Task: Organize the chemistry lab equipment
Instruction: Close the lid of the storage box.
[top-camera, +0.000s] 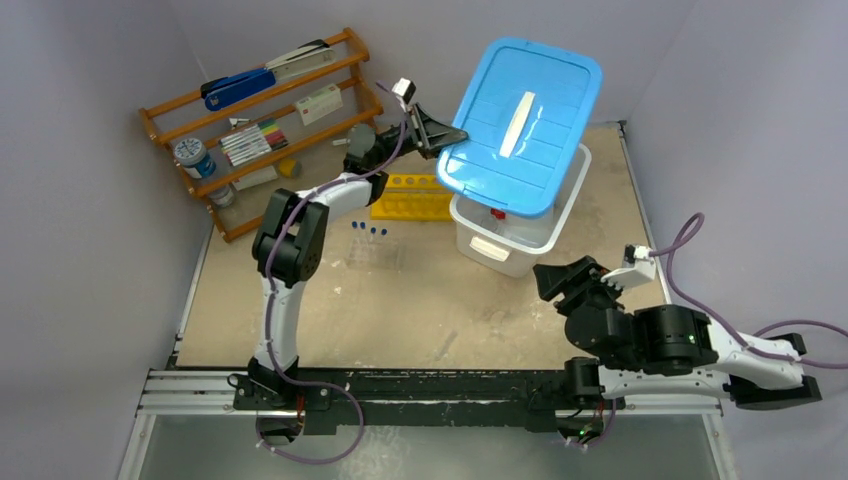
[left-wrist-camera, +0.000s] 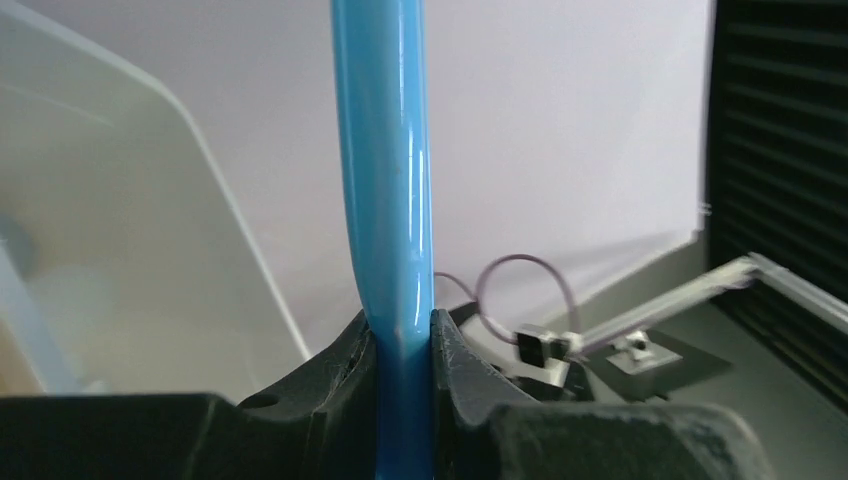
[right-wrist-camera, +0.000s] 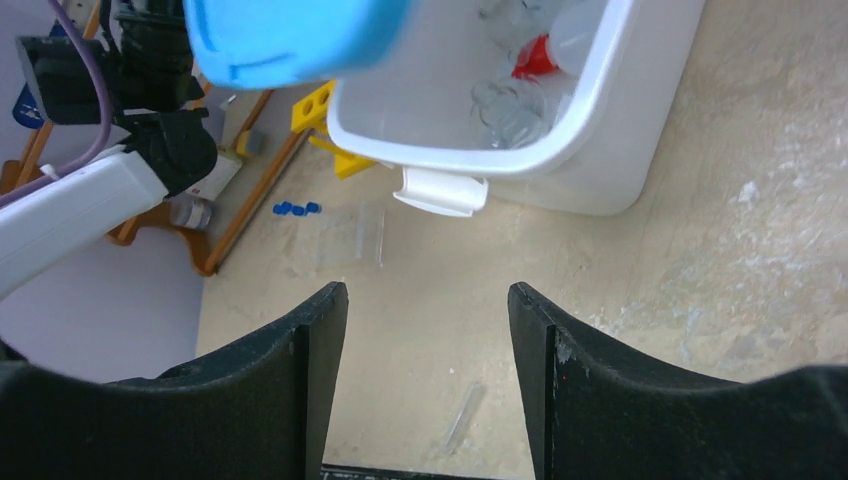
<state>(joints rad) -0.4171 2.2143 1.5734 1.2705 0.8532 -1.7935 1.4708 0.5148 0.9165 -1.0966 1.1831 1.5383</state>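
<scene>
Top external: blue lid (top-camera: 520, 125) hides squeeze bottle (top-camera: 497, 213) except its red nozzle.

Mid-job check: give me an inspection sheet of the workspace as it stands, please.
Surface: worn beige tabletop, scuffed and stained.
Job's things: white squeeze bottle with red nozzle and small clear glass flasks inside the white plastic bin; yellow plastic tube rack and blue-capped clear tubes left of it; one loose clear tube lying flat.
Clutter: wooden shelf holding blue stapler and coloured markers, far left.
Grippers: left gripper shut on the blue plastic lid, held tilted above the bin; right gripper open, empty.
Cables: purple cables along both arms, none seen snagged.
Surroundings: plain grey walls; a dark slatted panel beyond them.
</scene>
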